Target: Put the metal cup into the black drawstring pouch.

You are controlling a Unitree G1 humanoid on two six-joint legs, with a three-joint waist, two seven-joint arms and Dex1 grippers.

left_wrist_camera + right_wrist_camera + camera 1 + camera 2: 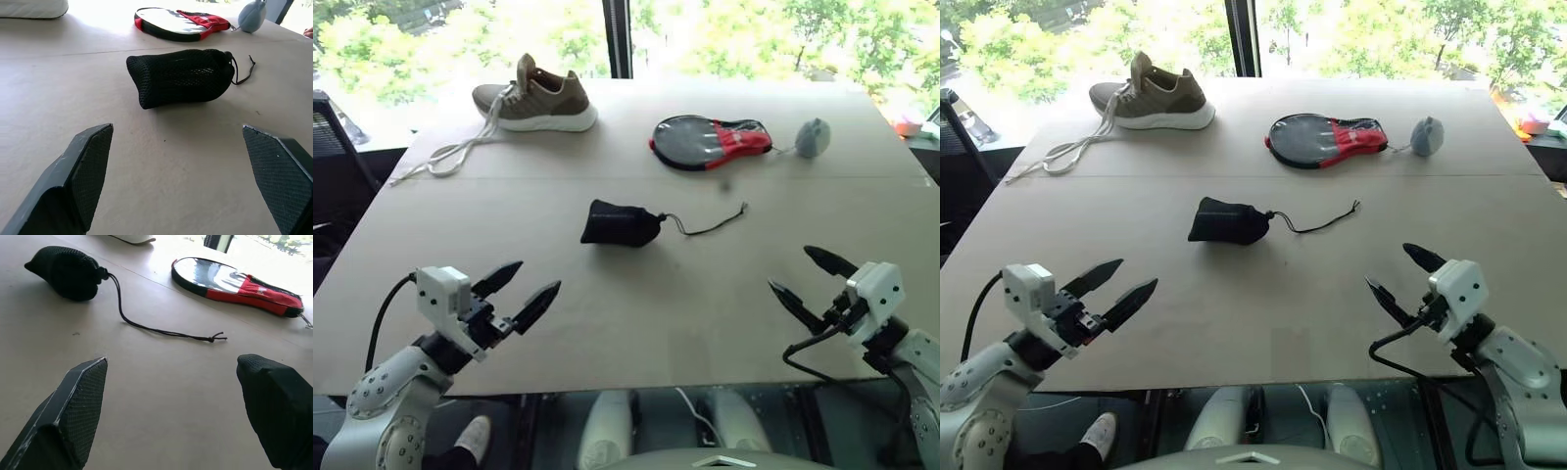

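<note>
A: Nearest us, what are the two arms doing?

B: The left end effector and the right end effector both hover over the near edge of the surface, fingers spread wide, nothing in either.

A: And the black drawstring pouch?

B: The black drawstring pouch lies on its side mid-surface, between and beyond the two arms, bulging and cinched at the neck. Its cord trails off toward the robot's right.

A: The metal cup?

B: I can't see it lying loose anywhere. Judging by the full shape of the pouch, it is probably inside, but the mesh hides whatever fills it.

A: So what could go wrong?

B: If an arm reaches in again, a finger could snag the loose cord and drag the pouch, or roll it so the contents slip toward the neck.

A: Anything in the way?

B: No. Farther back, well apart from the pouch, sit a black-and-red paddle case with a grey-blue lump just beside it, and a shoe with laces sprawled toward the left.
</note>
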